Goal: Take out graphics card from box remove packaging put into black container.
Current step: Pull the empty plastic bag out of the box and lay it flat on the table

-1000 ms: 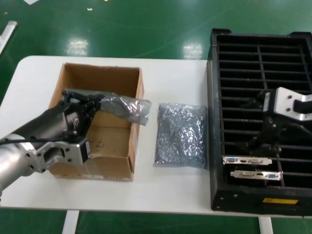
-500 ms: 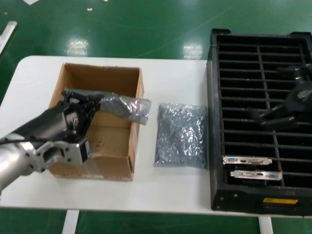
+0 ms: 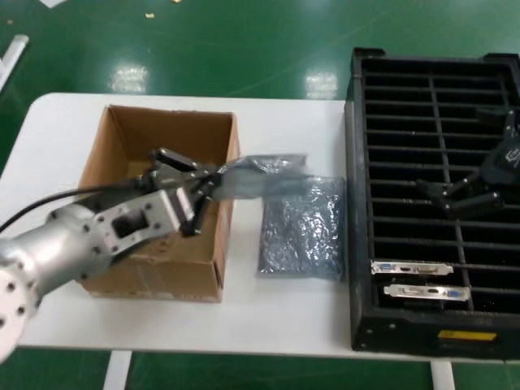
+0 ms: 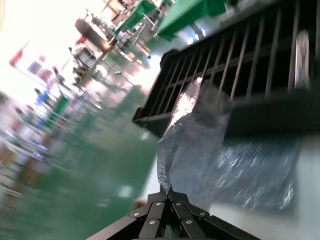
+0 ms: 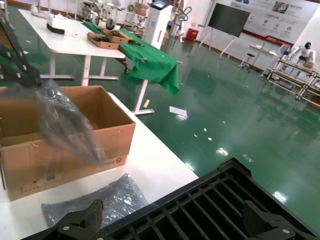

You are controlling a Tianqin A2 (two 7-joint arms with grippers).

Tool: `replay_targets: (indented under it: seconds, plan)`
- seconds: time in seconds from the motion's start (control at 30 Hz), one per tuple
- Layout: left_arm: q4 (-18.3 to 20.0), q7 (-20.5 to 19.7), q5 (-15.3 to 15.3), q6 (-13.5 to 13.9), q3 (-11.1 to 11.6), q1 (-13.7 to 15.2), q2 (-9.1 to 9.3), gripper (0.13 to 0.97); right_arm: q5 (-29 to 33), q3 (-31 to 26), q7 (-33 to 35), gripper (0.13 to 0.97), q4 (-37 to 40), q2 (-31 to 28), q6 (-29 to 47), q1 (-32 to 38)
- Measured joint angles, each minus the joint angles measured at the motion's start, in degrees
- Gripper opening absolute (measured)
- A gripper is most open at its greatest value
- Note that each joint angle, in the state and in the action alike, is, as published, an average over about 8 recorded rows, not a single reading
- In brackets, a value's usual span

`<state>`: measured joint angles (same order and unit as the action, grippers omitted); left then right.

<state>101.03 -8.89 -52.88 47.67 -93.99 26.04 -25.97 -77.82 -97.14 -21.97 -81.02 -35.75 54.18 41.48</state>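
My left gripper [image 3: 205,184] is shut on one end of a crinkly grey packaging bag [image 3: 264,172]. It holds the bag above the right wall of the brown box [image 3: 130,130], and the bag sticks out toward the black container [image 3: 361,203]. In the left wrist view the shut tips [image 4: 169,193] pinch the bag [image 4: 192,135]. A dark shape shows inside the bag in the right wrist view [image 5: 65,125]. Two bare graphics cards [image 3: 412,266] stand in the container's front slots. My right gripper [image 3: 455,195] hangs open and empty over the container's middle [image 5: 172,222].
A second, flat grey bag [image 3: 302,227] lies on the white table [image 3: 268,317] between the box and the container, and also shows in the right wrist view [image 5: 95,202]. The container has a yellow label [image 3: 465,335] on its front rim. Green floor surrounds the table.
My left gripper has moved the bag to the right, out over the box's right wall. My right gripper has moved away from the two cards toward the container's right middle.
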Motion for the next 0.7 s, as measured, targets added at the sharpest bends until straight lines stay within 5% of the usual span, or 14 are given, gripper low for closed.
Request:
replay_targets:
  seconds: [0.23, 0.37, 0.5, 0.7]
  plan:
    - [-9.09, -18.07, 5.89, 16.44, 8.39, 10.21, 14.99, 0.138, 0.0, 0.0, -0.01, 0.96, 0.0, 0.0, 0.0, 0.0]
    - [-14.97, -28.82, 9.38, 20.98, 11.68, 15.73, 21.5, 0.138, 0.0, 0.0, -0.01, 0.966, 0.0, 0.0, 0.0, 0.0]
    - [-17.19, -38.51, 10.15, 21.3, 11.41, 19.07, 24.52, 0.138, 0.0, 0.0, -0.01, 0.966, 0.0, 0.0, 0.0, 0.0]
    - [-16.97, -47.31, 10.67, 20.33, 9.56, 20.74, 25.59, 0.138, 0.0, 0.0, -0.01, 0.966, 0.0, 0.0, 0.0, 0.0]
